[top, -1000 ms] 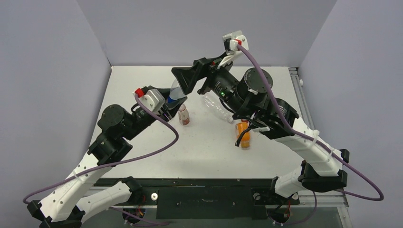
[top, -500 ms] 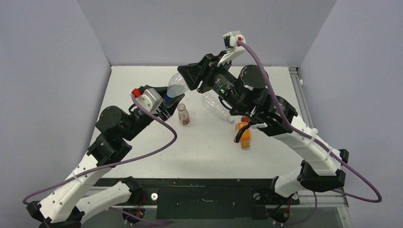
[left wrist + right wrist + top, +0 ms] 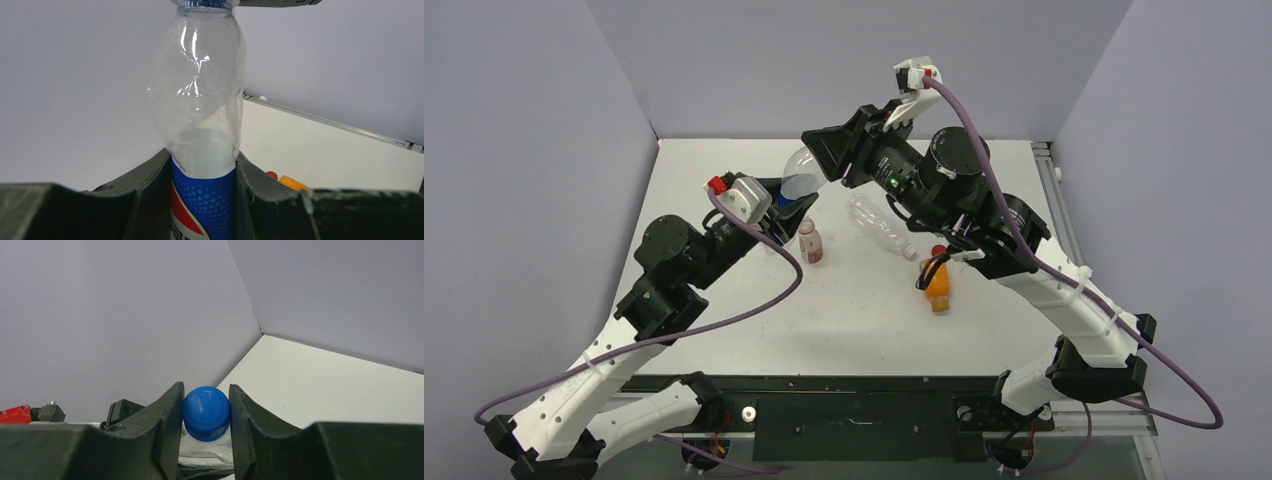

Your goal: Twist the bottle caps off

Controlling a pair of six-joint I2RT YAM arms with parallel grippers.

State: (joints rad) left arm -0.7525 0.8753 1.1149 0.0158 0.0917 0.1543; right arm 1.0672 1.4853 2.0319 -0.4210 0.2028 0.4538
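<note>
**Above the far middle of the table, two grippers hold one bottle**

Above the far part of the white table (image 3: 844, 310), the Pepsi bottle (image 3: 799, 184) is held up in the air, tilted, with its top end pointing far and to the right. The left gripper (image 3: 202, 165) is closed tight on the bottle's blue label part, with one finger on each side. The right gripper (image 3: 205, 402) is closed on the blue cap (image 3: 206, 412), and both its fingers touch the cap's sides. The blue cap sits on the bottle's neck.

The other bottles are on the table. The short bottle with the reddish label (image 3: 810, 243) stands upright just near the left gripper. The clear bottle with no label (image 3: 879, 228) lies on its side to the right of it, partly under the right arm. The orange bottle (image 3: 937, 285) is nearer and more to the right, also partly hidden by the right arm. Their caps are too small to see well.
</note>
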